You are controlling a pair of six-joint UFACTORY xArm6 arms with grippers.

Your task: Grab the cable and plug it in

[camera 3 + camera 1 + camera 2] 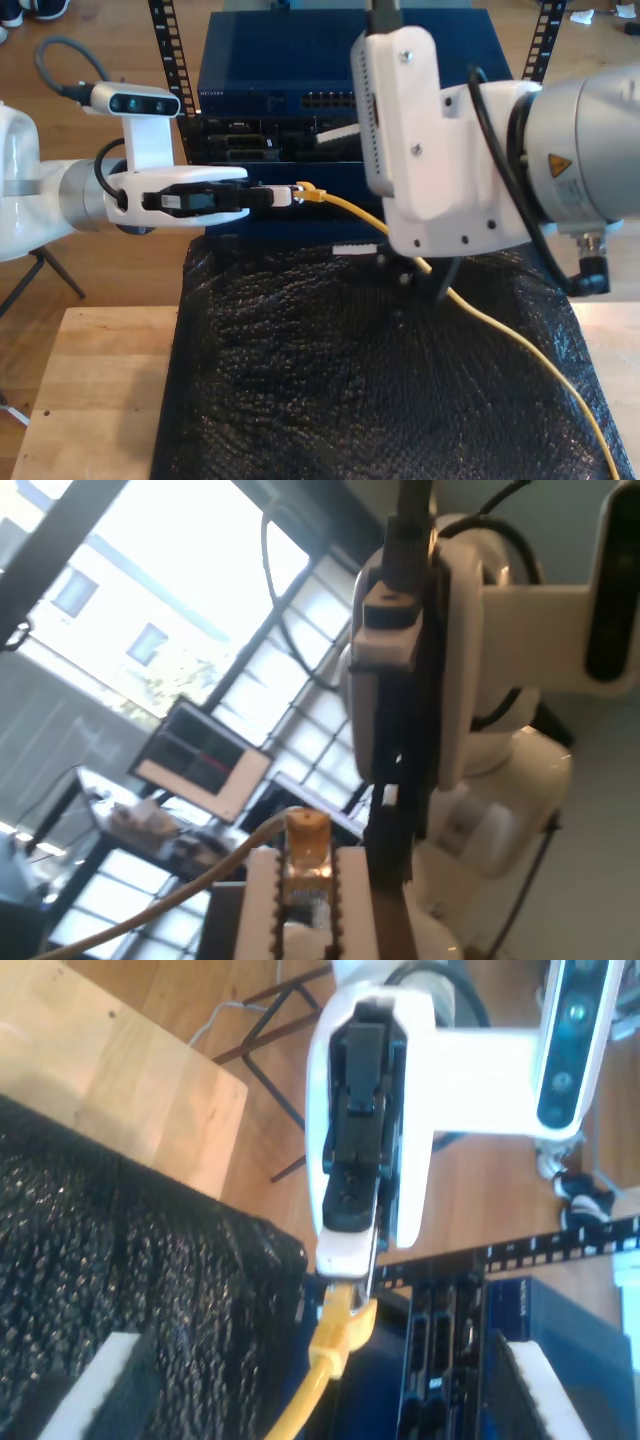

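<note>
The yellow cable (520, 345) runs from the exterior view's lower right across the black mat up to its plug (312, 190). My first gripper (291, 194), on the arm at the exterior view's left, is shut on the plug (306, 842), holding it in front of the blue rack. The second wrist view shows that gripper (346, 1278) pinching the plug (340, 1318). My second gripper (320, 1390) is open with its white fingers (100, 1385) wide apart. The cable (300, 1405) runs between them. Whether they touch it I cannot tell.
A blue network switch (340, 70) with a row of ports sits in a rack behind the mat. A black bubble-wrap mat (330, 390) covers the wooden table (100, 400). The bulky second arm (480, 150) fills the exterior view's right. Tripod legs (270, 1020) stand on the floor.
</note>
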